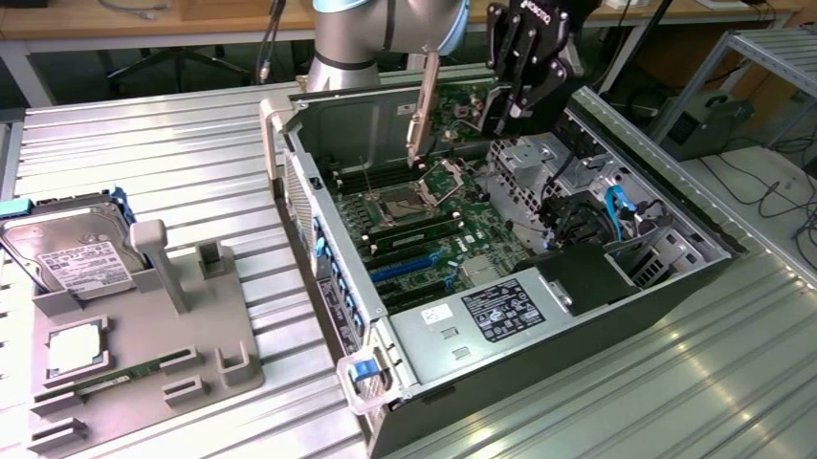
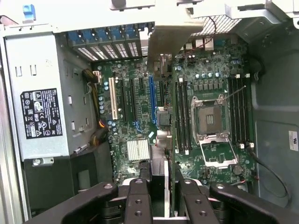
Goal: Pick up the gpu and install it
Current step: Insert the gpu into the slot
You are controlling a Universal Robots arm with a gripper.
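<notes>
The pincer (image 1: 511, 120) hangs above the open computer case (image 1: 638, 316), over the far end of the motherboard (image 1: 422, 229). In the wrist view its two black fingers (image 2: 138, 198) stand close together with a thin card clamped edge-on between them: this is the gpu (image 2: 161, 140), seen along its edge, running away from the camera toward the row of expansion slots (image 2: 131, 98). The jaws are narrowed to the thickness of the card and press on both of its faces.

In the exterior view the gpu's silver end bracket (image 1: 419, 105) shows as a long pale strip, tilted a little and pointing down into the case, its lower tip just above the processor socket (image 1: 406, 203). The card is held well clear of the slots (it is not seated in any of them), and whether its lower edge touches the motherboard I cannot tell.

Inside the case, the power supply (image 1: 492, 311) with its black label lies at the near end. On the ribbed metal desk (image 1: 153, 163), at the exterior view's left, a grey fixture tray (image 1: 141, 354) carries a hard drive (image 1: 77, 263) standing on edge, a processor chip (image 1: 77, 349) and a narrow green memory stick (image 1: 109, 382).
</notes>
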